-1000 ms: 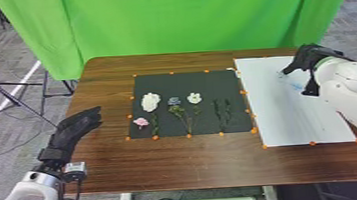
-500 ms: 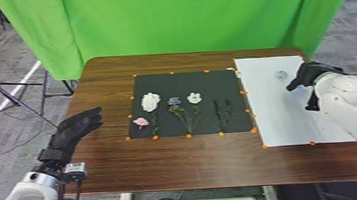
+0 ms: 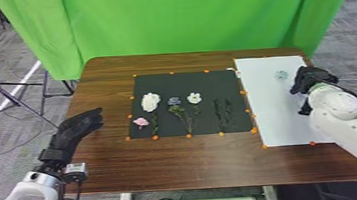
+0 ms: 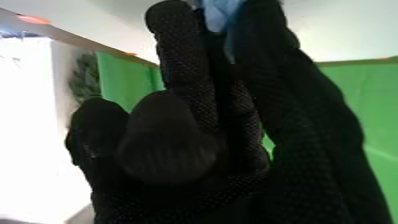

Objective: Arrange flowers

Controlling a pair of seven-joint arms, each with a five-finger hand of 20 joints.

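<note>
On the brown table (image 3: 170, 163) before a green curtain (image 3: 188, 22), leafy stems (image 3: 177, 109) run lengthwise forward; the right hand (image 3: 309, 80) grips a pale blue piece.

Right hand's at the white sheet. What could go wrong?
The pale blue piece at the right hand could get dragged or dropped askew. That hand might brush the pale round piece nearby on the white sheet. On the black mat, the two dark stems lie close together, so one grab could take both.
</note>
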